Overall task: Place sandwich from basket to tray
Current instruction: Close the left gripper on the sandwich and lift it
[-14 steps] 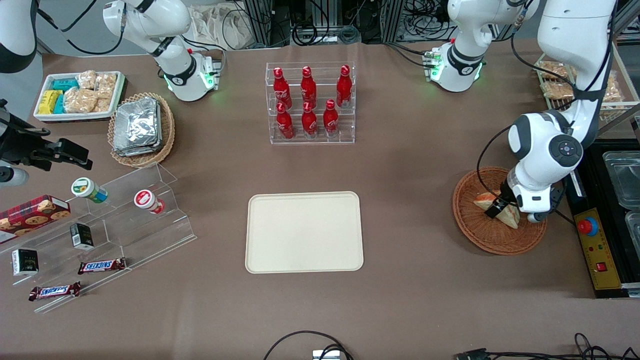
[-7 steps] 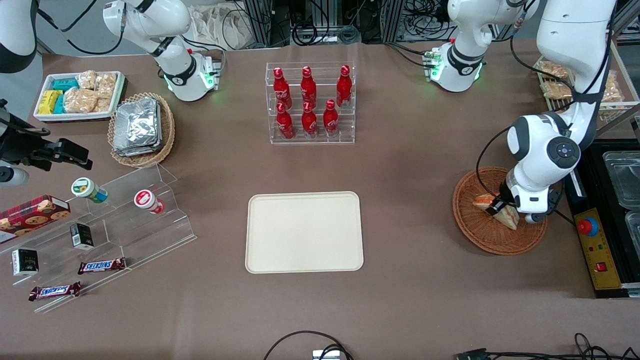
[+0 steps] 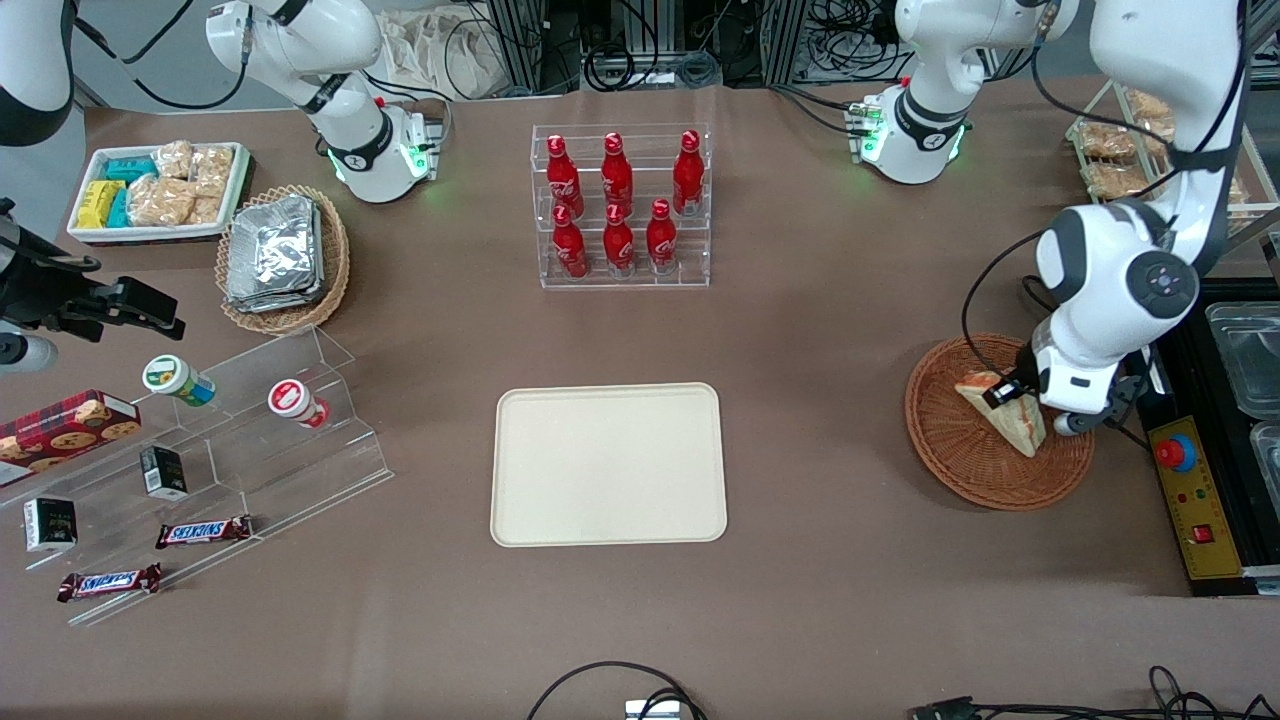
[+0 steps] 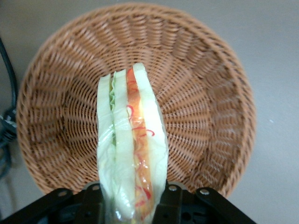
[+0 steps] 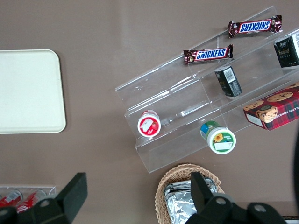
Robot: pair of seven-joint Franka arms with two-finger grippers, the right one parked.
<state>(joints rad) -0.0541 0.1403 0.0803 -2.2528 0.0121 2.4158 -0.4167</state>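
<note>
The sandwich (image 3: 1012, 418), a wrapped white wedge with an orange and green filling stripe (image 4: 133, 144), rests in the reddish-brown wicker basket (image 3: 945, 450), tilted with its point downward. My gripper (image 3: 1008, 392) is closing on it, one black finger (image 4: 93, 198) on each bread face, directly over the basket (image 4: 205, 93) at the working arm's end of the table. The cream tray (image 3: 608, 464) lies flat and bare in the middle of the table, well apart from the basket; it also shows in the right wrist view (image 5: 28, 91).
A clear rack of red bottles (image 3: 622, 205) stands farther from the camera than the tray. A stepped acrylic stand (image 3: 220, 440) with snacks, a tan basket of foil packs (image 3: 283, 258) and a white snack bin (image 3: 158, 190) are toward the parked arm's end. A control box (image 3: 1190, 490) lies beside the basket.
My gripper has risen a little and, open before, is now closing on the sandwich, whose lower point still rests on the basket; the wedge now stands more upright.
</note>
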